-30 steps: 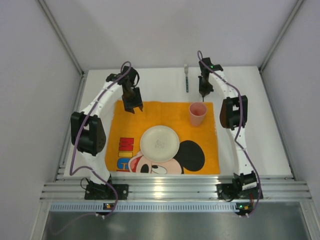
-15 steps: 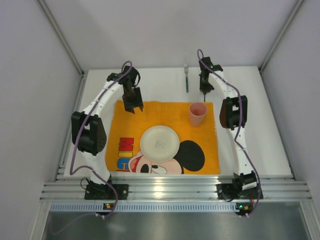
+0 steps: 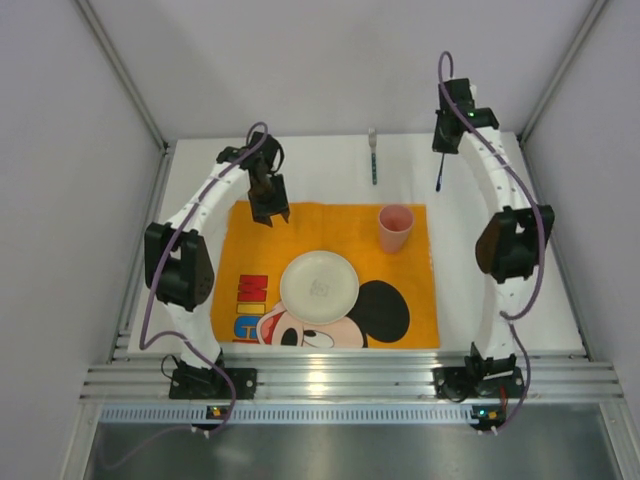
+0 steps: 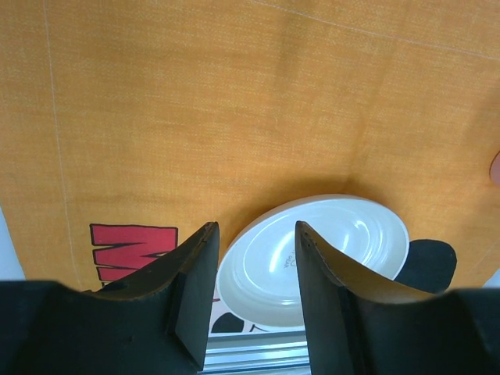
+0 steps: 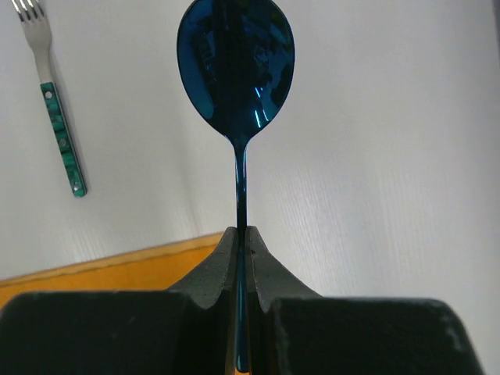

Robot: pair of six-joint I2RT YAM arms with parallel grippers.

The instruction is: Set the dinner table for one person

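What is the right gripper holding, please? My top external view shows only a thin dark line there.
Observer: The right gripper is shut on a blue spoon, clamped by its handle, with the bowl pointing away from the wrist.
Operator: Thank you. Is the other arm carrying anything?
Observer: No; the left gripper is open and empty, with the white plate on the orange mat visible in the gap.
Operator: And the item lying beyond the mat?
Observer: A fork with a green handle, flat on the white table.
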